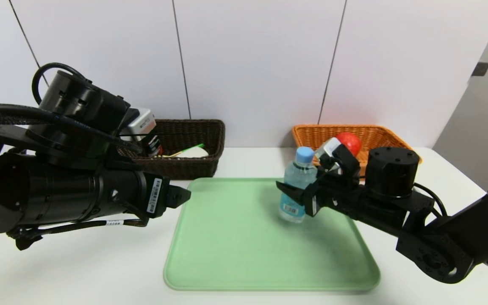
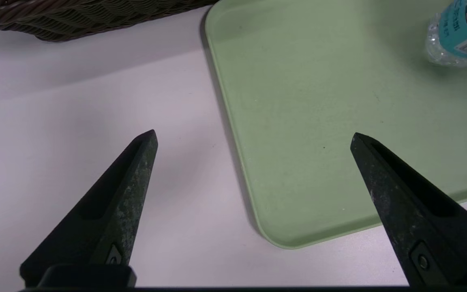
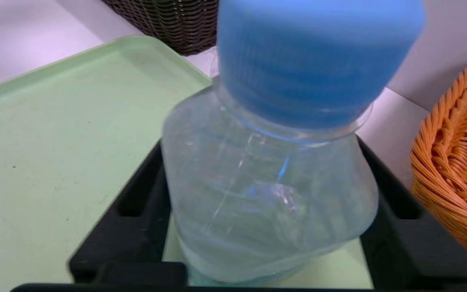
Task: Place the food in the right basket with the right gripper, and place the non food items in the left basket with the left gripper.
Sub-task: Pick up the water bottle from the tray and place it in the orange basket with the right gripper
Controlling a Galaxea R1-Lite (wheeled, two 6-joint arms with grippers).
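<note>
My left gripper [image 2: 253, 136] hangs idle just beside the left edge of the green tray [image 1: 235, 254], its fingers spread wide over bare tabletop, holding nothing. Behind it the dark brown basket [image 1: 201, 131] sits against the wall with something pale and a green-handled piece inside; the rest is hidden by my left arm, so I cannot tell whether every non-food item is there.

On the tray's right part stands the small water bottle [image 1: 297, 186], upright, blue cap on top. My right gripper [image 1: 297, 197] comes at it level from the right, one finger on each side of the clear body, pressing the plastic in the wrist view. I judge I am pinching it, with its base not yet lifted off the tray.

Farther right, the orange basket [image 1: 311, 135] has the red apple [image 1: 350, 142] inside. So this step is the bottle, the last food I can see. Next calls for lifting clear of the tray lip, carrying over the basket's near rim, and letting go low so the bottle does not knock the apple.
</note>
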